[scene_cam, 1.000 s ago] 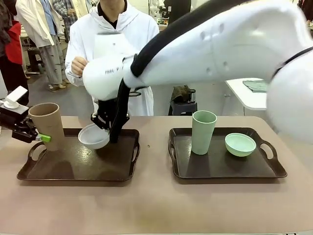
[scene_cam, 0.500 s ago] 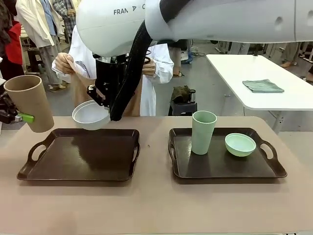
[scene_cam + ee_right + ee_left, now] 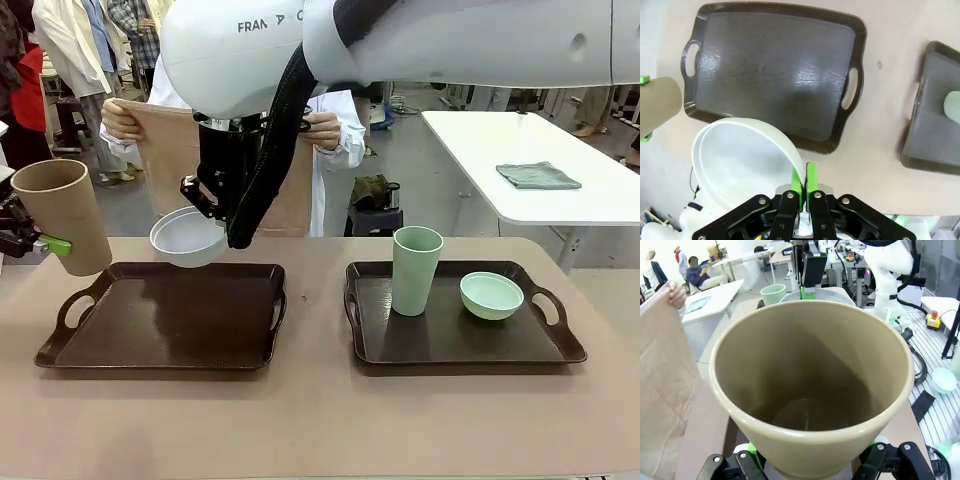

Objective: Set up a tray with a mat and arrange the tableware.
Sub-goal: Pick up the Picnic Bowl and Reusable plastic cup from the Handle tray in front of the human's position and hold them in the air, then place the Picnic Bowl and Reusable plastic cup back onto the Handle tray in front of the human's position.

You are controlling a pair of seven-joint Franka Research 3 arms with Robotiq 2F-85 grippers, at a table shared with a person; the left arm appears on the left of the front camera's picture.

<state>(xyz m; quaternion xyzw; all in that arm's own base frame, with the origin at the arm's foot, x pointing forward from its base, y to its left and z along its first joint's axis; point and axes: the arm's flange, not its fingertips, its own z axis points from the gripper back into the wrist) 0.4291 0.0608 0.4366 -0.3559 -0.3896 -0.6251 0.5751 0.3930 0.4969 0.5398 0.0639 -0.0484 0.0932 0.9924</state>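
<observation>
If jolted, could drop either piece: small round white bowl [image 3: 187,238] pinched by its rim in the right gripper [image 3: 804,183] above the far edge of the bare dark brown plastic tray [image 3: 160,366], tall tan plastic cup [image 3: 62,215] squeezed in the left gripper [image 3: 50,243] off its left end. Might foul the tan mat [image 3: 165,150] held up behind.

The tan cup [image 3: 62,215], white bowl [image 3: 187,237] and mat [image 3: 165,160] rose.

R claw [image 3: 803,181] pinching white bowl [image 3: 740,165] rim above dark tray [image 3: 775,75]; tan cup [image 3: 657,107] at left edge.
</observation>
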